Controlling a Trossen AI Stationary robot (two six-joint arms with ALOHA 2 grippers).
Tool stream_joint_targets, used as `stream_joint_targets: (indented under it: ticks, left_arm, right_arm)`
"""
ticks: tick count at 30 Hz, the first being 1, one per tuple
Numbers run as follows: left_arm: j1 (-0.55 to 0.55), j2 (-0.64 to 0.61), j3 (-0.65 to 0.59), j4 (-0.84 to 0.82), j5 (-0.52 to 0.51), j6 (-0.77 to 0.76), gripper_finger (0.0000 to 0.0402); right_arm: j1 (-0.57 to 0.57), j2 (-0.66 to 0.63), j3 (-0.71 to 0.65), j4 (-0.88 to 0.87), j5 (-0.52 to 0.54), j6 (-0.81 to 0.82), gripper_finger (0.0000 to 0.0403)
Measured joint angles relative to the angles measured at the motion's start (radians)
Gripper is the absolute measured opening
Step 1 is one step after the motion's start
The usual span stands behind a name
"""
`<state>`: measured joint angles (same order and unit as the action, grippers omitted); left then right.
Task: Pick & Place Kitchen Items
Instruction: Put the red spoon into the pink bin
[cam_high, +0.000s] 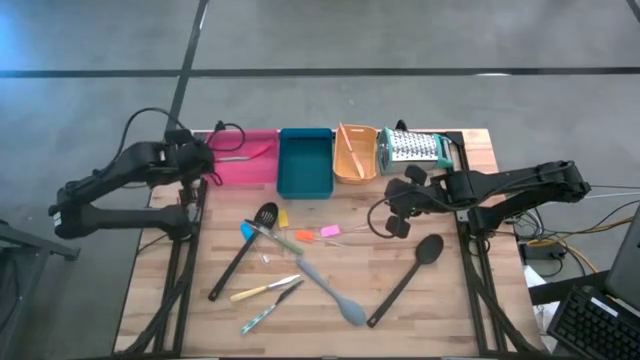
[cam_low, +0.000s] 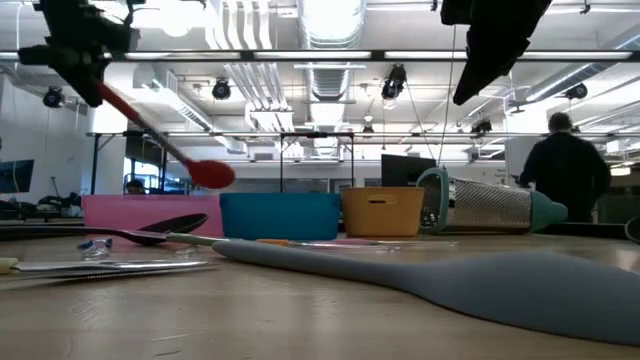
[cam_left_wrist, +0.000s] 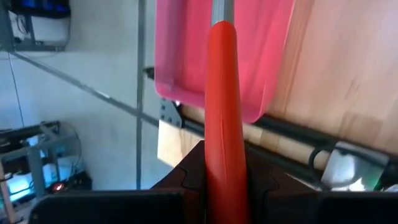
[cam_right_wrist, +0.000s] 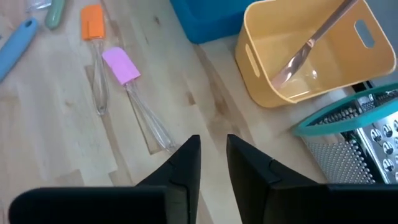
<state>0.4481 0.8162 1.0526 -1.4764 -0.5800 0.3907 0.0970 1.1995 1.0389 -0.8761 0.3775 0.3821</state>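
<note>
Along the far edge of my tabletop (cam_high: 440, 310) sit a pink tray (cam_high: 245, 160), teal tray (cam_high: 304, 165), orange tray (cam_high: 355, 155) and grater (cam_high: 415, 148), left to right.

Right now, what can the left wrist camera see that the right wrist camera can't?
Only the left wrist view shows the left tool shut on the red-handled spatula, pointing over the pink tray at the table's edge.

Only the right wrist view shows the right tool holding nothing, above the wood, with the orange tray and a piece of cutlery leaning inside it, the grater, a corner of the teal tray, and small pink-headed and orange-headed spatulas.

Both show the wooden table.
</note>
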Motion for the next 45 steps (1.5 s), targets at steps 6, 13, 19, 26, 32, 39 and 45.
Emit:
stream_joint_targets:
  ticks: [6,13,19,26,32,39,45]
  left_arm:
    - [0.119,0.003,-0.071,0.096,-0.044,0.149,0.0050]
    - [0.214,0.028,-0.142,0.262,-0.007,0.358,0.0050]
    - [0.216,0.060,-0.198,0.359,-0.069,0.441,0.0050]
    - [0.218,0.084,-0.266,0.449,-0.149,0.538,0.0050]
    - [0.227,0.084,-0.332,0.562,-0.163,0.612,0.0050]
    - [0.234,0.084,-0.363,0.597,-0.164,0.638,0.0077]
    - [0.235,0.084,-0.372,0.602,-0.189,0.639,0.0165]
  right_arm:
    - [0.000,0.000,0.018,0.001,0.019,-0.001,0.0077]
    - [0.000,0.000,0.019,0.000,0.019,-0.008,0.0095]
    - [0.000,0.000,0.018,0.000,0.024,-0.023,0.0106]
    - [0.000,0.000,0.018,0.000,0.049,-0.046,0.0116]
    - [0.000,0.000,0.009,0.000,0.052,-0.053,0.0123]
    - [0.000,0.000,-0.018,0.000,0.052,-0.045,0.0130]
    - [0.001,0.001,-0.038,0.001,0.052,-0.041,0.0116]
